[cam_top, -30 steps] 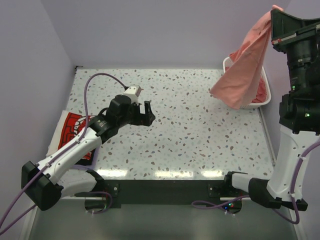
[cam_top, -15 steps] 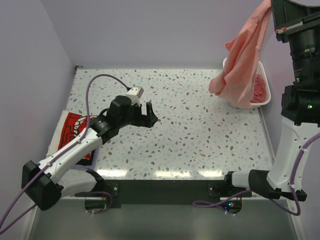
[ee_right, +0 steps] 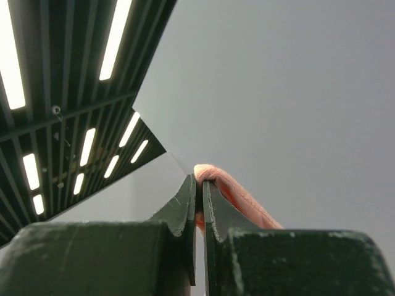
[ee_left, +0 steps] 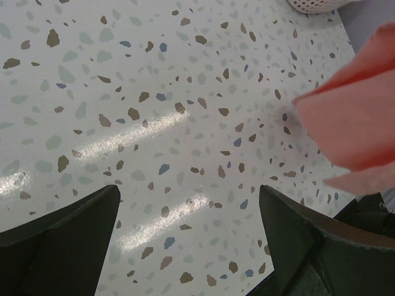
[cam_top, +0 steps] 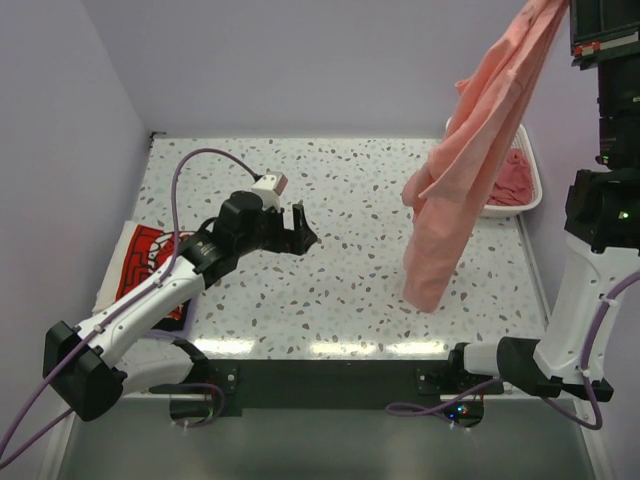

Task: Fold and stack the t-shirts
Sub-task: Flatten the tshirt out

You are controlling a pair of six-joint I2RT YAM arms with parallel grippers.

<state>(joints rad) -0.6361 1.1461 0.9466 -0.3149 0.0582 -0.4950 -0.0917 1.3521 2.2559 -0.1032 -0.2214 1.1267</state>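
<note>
Top external: salmon-pink cloth t-shirt (cam_top: 450, 190) hangs bunched from right gripper (ee_right: 199, 185), its fingers pinching a thin edge fold, high over the right side of the speckled table (cam_top: 350, 270). Idle left gripper (cam_top: 298, 228) spread, well apart. Risk: fold slips free, shirt drops crumpled.

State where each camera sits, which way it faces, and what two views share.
Top external: above and behind the bases, looking down on the table; left arm and right arm show.
Left wrist: on the left arm, facing down at the table; the open left claw frames it.
Right wrist: held high, facing up at ceiling lights; the right claw is shut on the salmon t-shirt.
Shared: top external and left wrist show that shirt and the white basket.
</note>
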